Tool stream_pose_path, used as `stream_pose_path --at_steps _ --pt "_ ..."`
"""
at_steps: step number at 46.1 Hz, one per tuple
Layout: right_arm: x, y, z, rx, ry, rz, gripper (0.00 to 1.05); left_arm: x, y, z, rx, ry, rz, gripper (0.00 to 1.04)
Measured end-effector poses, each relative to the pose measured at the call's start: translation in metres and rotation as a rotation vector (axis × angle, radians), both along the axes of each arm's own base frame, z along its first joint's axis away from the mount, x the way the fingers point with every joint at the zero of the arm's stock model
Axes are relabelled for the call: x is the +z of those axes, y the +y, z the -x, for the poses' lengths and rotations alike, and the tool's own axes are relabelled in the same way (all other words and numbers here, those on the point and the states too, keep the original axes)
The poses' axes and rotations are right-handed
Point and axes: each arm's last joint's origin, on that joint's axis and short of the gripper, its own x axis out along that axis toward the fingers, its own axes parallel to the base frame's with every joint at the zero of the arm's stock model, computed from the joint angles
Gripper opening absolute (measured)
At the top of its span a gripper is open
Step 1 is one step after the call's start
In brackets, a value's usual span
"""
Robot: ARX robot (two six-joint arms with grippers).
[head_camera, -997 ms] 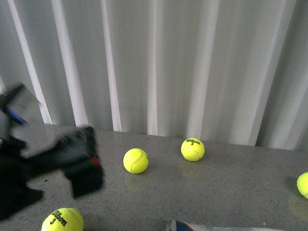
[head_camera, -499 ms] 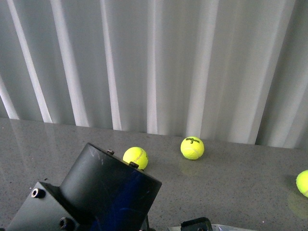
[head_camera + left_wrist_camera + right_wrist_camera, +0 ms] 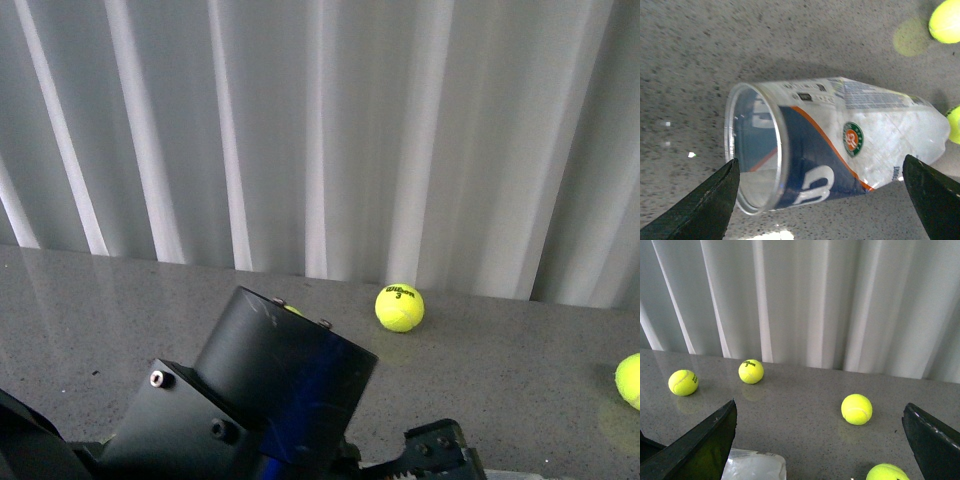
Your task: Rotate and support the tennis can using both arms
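Two claws, both spread wide, neither holding anything.

- **Left claw**: its fingers stood at either end of the tennis can. Whether they touched it could not be told.
- **Can:** it lay on its side on the grey table. The silver-rimmed open mouth was by one finger, the crumpled closed end by the other, and the round emblem faced the camera.
- **Right claw**: it hung over table where tennis balls lay, with a corner of the can just short of it.
- **Left arm**: it filled the lower left of the front view.
- **Loose balls:** one sat at centre near the curtain, and another at the right edge.
- **Handling note:** probably best to close gently near the stiff rim, since the thin plastic would likely buckle. The right claw should steady the soft end before any turning.
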Motion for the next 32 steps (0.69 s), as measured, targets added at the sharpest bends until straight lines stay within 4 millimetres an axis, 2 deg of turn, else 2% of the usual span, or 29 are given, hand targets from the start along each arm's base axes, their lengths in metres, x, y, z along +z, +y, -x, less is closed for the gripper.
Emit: stream_pose_path --at_steps 6,13,32 --pt "0.0 0.0 0.0 0.0 0.0 0.0 0.98 -0.008 -0.012 0.005 -0.019 0.021 0.008 0.98" --pt "0.0 0.0 0.0 0.0 0.0 0.0 0.98 -0.014 -0.017 0.006 -0.016 0.032 0.003 0.98" --pt "0.0 0.0 0.0 0.0 0.0 0.0 0.98 -0.016 -0.019 0.005 -0.005 0.026 -0.003 0.4"
